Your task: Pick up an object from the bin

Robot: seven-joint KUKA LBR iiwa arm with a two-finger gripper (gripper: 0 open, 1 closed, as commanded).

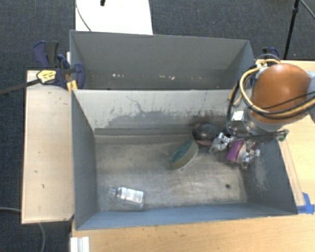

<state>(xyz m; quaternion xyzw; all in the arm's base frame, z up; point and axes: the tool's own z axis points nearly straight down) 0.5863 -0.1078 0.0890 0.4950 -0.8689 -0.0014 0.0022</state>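
Fingers point(247, 155) clamped on purple block point(234, 150), right side of bin point(84, 156); long axis roughly far-to-near, slightly tilted.

**Setting:** robotics lab, indoor test cell.

**Evidence:**
- Arm point(281, 91): industrial type, with an orange domed cover at the wrist. Yellow and black cables point(245, 85) loop round it. It reaches in from the right.
- Bin point(157, 62): grey sheet metal, open top, sloped walls. The floor is scuffed and scratched pale towards the back.
- Contents: an unrelated mix of small things, some lying close together, including a clear bottle point(127, 195) and a green disc point(182, 154).
- Carpet point(21, 14): dark blue-grey, low pile, office grade, all round the bin.
- Lead point(8, 91): black, lying loose across the carpet at left.
- Pole point(293, 20): thin, black, slanted, at top right.
- No household or shop fittings in view.
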